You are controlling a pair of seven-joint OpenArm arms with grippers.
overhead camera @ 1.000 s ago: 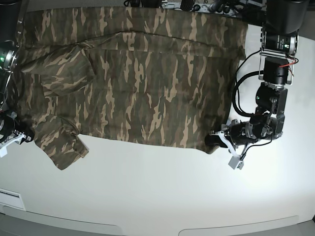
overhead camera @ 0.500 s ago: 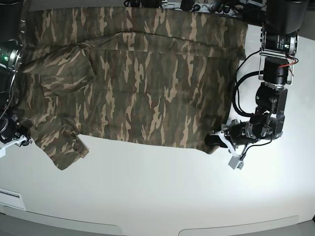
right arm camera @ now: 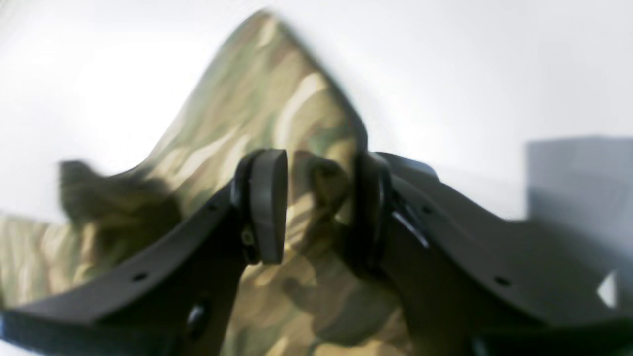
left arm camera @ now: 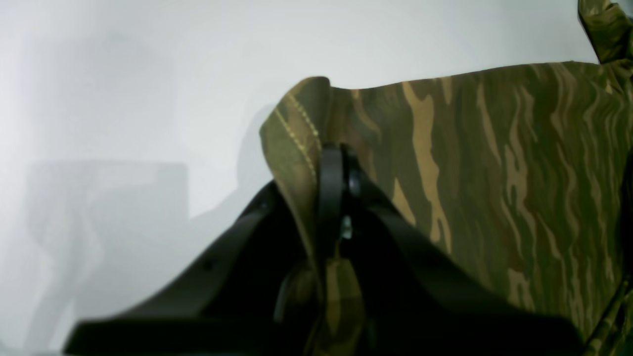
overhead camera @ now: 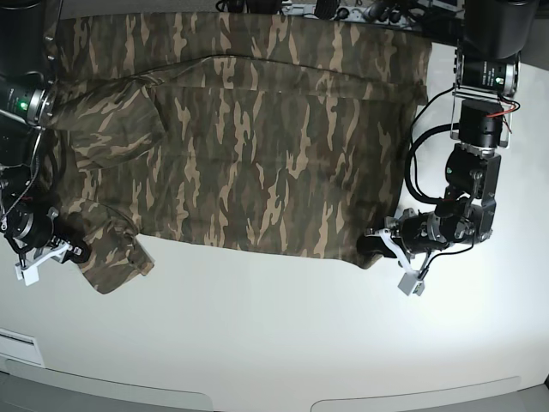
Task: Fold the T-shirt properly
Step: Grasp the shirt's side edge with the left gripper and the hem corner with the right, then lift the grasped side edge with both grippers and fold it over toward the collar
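Note:
The camouflage T-shirt [overhead camera: 257, 146] lies spread across the back half of the white table [overhead camera: 274, 335], one sleeve [overhead camera: 111, 249] folded in at the near left. On the right side of the base view my left gripper [overhead camera: 371, 245] is shut on the shirt's near hem corner. The left wrist view shows the stitched hem [left arm camera: 296, 128] pinched in that gripper [left arm camera: 336, 163] and lifted slightly. At the left, my right gripper [overhead camera: 75, 254] is at the sleeve's edge. Its fingers [right arm camera: 267, 198] stand apart, open, with sleeve cloth [right arm camera: 267, 99] between them.
Cables and equipment [overhead camera: 360, 10] line the table's back edge behind the shirt. My left arm's body and wiring [overhead camera: 476, 129] stand at the right, beside the shirt's side. Bare white table runs along the front.
My right gripper has moved in from the left edge onto the near sleeve. The left gripper keeps its hold on the hem corner and has not moved.

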